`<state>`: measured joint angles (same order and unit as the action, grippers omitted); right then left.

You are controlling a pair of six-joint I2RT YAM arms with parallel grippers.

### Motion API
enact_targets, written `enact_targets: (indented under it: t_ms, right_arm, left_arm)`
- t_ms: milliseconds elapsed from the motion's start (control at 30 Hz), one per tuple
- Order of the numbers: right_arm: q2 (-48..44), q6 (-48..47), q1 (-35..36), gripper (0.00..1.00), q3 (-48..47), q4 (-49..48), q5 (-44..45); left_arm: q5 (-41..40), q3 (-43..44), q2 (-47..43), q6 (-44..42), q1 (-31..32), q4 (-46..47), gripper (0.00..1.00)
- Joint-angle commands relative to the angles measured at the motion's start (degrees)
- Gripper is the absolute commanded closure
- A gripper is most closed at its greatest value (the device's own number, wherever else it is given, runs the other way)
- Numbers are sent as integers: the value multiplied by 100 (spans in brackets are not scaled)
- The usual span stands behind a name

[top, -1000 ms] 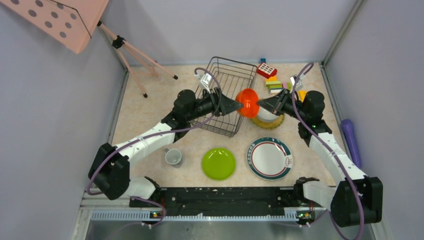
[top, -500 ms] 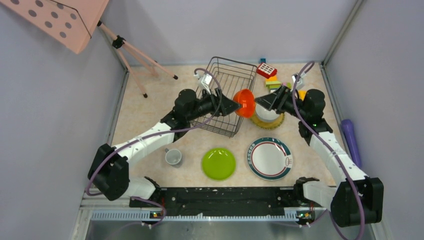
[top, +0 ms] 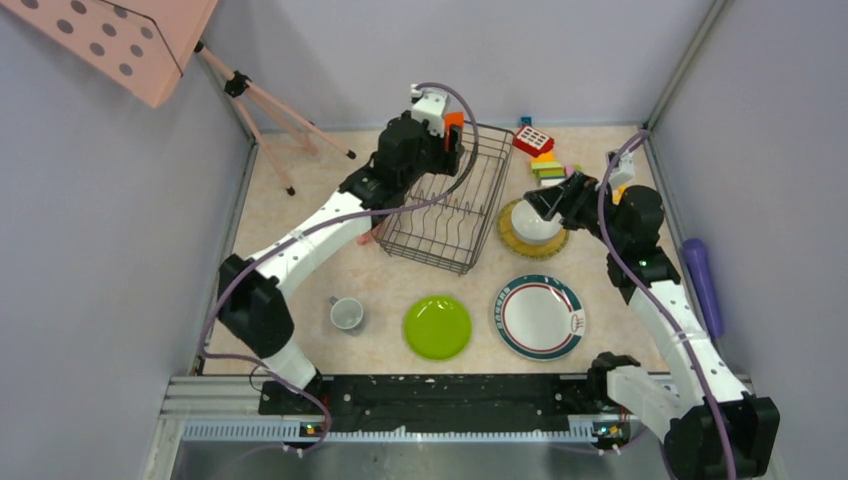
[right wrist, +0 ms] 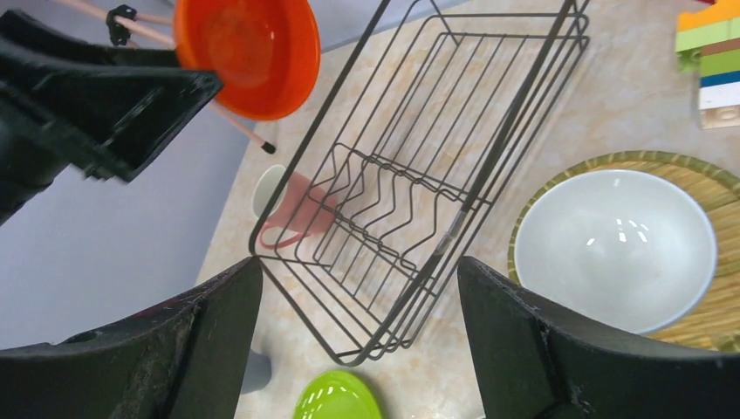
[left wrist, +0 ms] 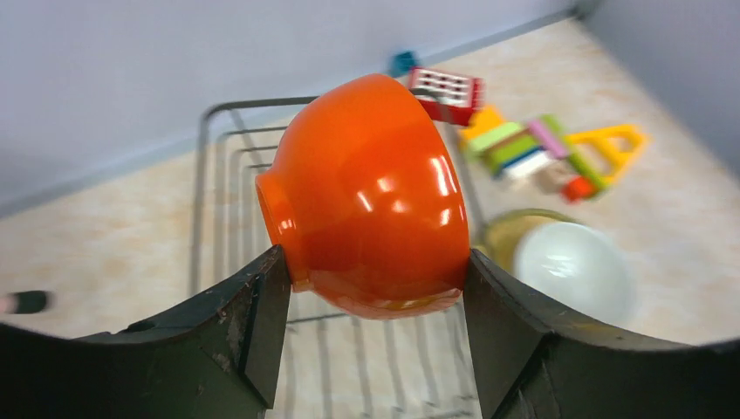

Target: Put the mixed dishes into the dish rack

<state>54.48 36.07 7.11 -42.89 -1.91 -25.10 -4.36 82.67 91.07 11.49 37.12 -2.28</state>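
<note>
My left gripper (top: 450, 135) is shut on the orange bowl (left wrist: 366, 192), its fingers pressed to both sides. It holds the bowl on its side above the far left corner of the dish rack (top: 440, 215). My right gripper (top: 537, 203) is open and empty, hovering over a wide whitish bowl (right wrist: 615, 249) that sits on the straw mat (top: 515, 243). In the right wrist view the pink cup (right wrist: 297, 209) shows through the rack's wires, on the table at its left side. The lime-green plate (top: 437, 327), the white rimmed plate (top: 539, 316) and a small whitish cup (top: 347, 314) lie on the table near the arm bases.
Colourful toy blocks (top: 545, 165) and a red block (top: 533, 140) lie at the back right. A pink tripod (top: 270, 110) stands at the back left. A purple object (top: 700, 280) lies along the right wall. Walls close in three sides.
The right gripper opened, let go of the orange bowl and drew back to the right. The left arm carried the bowl from the rack's right side to above its far left corner.
</note>
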Motion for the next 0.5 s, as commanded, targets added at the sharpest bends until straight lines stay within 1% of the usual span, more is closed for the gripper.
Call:
enact_targets:
  t_ms: [0, 100, 200, 267, 400, 467]
  right_arm:
    - [-206, -215, 44, 20, -255, 107, 433]
    - [-231, -228, 49, 20, -263, 143, 539]
    - [-296, -238, 52, 21, -240, 164, 716]
    - [-365, -240, 46, 21, -189, 151, 839]
    - [-489, -209, 47, 22, -72, 39, 992]
    - [-505, -209, 50, 22, -70, 12, 1040]
  left_arm:
    - [-1606, 857, 787, -1904, -29, -455, 100]
    - [-2021, 1407, 1359, -2650, -20, -505, 100]
    - [-2219, 1833, 1950, -3400, -3, -509, 100]
    - [-2485, 1993, 2283, -3906, 9, -326, 100]
    - [-2538, 2111, 2837, -5064, 30, 28, 100]
    - [-2602, 2125, 3054, -5458, 54, 180, 100]
